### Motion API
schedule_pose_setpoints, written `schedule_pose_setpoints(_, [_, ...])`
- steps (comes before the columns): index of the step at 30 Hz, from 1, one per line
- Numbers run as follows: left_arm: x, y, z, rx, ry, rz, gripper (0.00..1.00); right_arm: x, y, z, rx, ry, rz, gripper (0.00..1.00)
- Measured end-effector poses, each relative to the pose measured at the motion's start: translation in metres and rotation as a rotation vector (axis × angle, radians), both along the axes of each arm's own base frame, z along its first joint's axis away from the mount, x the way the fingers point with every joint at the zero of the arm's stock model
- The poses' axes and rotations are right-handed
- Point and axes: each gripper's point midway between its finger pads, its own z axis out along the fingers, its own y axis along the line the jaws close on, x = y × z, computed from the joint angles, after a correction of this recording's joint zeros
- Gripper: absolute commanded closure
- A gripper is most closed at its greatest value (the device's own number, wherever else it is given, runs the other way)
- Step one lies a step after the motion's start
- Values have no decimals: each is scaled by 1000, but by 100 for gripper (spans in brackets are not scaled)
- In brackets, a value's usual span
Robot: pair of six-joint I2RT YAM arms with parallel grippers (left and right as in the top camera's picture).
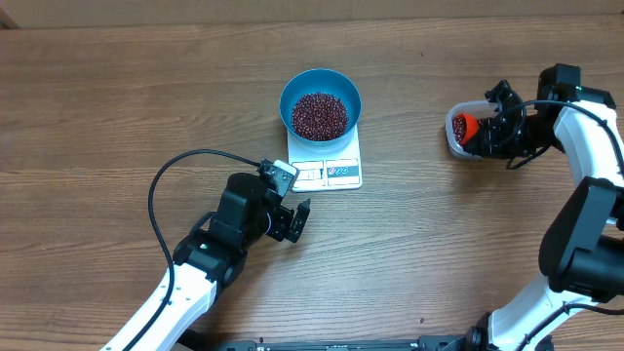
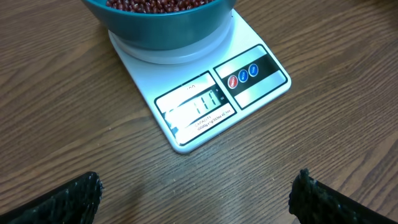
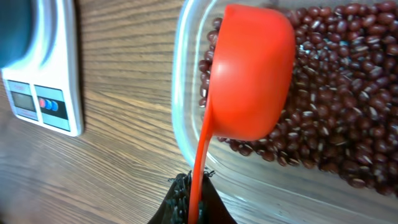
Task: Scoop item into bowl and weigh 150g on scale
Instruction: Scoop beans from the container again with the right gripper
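The blue bowl [image 1: 321, 102], part full of dark red-brown beans [image 1: 320, 115], stands on the white scale [image 1: 327, 172]. My left gripper [image 1: 292, 219] is open just in front of the scale, with nothing between its fingers [image 2: 74, 199]. The left wrist view shows the bowl [image 2: 161, 28] and the scale's display [image 2: 198, 104], which reads about 111. My right gripper [image 3: 194, 199] is shut on the thin handle of an orange scoop [image 3: 252, 74]. The scoop's rounded back faces the camera, over the beans [image 3: 336, 93] in the clear tub [image 3: 183, 93].
The clear tub [image 1: 454, 136] sits at the far right of the wooden table, with the right arm [image 1: 585, 127] curling over it. A black cable [image 1: 171, 185] loops beside the left arm. The scale's edge [image 3: 50, 74] shows left of the tub.
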Motion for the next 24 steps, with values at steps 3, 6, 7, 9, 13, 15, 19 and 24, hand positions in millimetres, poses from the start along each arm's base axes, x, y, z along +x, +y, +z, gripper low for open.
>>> schedule_pose_setpoints(3, [0,0,0,0,0,0,0,0,0,1,24,5,-21,96])
schedule_pose_setpoints(6, [0,0,0,0,0,0,1,1,-4,1,47,17,-59,96])
schedule_pose_setpoints(7, [0,0,0,0,0,0,1,1,-5,1,53,19,-70,96])
schedule_pose_setpoints(9, [0,0,0,0,0,0,1,1,-11,2,69,25,-104,96])
schedule_pose_setpoints(13, [0,0,0,0,0,0,0,0,-24,4,93,31,-167,96])
schedule_pose_setpoints(15, [0,0,0,0,0,0,0,0,-31,5,108,29,-194,96])
schedule_pose_setpoints(19, [0,0,0,0,0,0,1,1,-44,11,155,7,-242,96])
schedule_pose_setpoints(24, [0,0,0,0,0,0,0,1,-56,19,228,-20,-289,96])
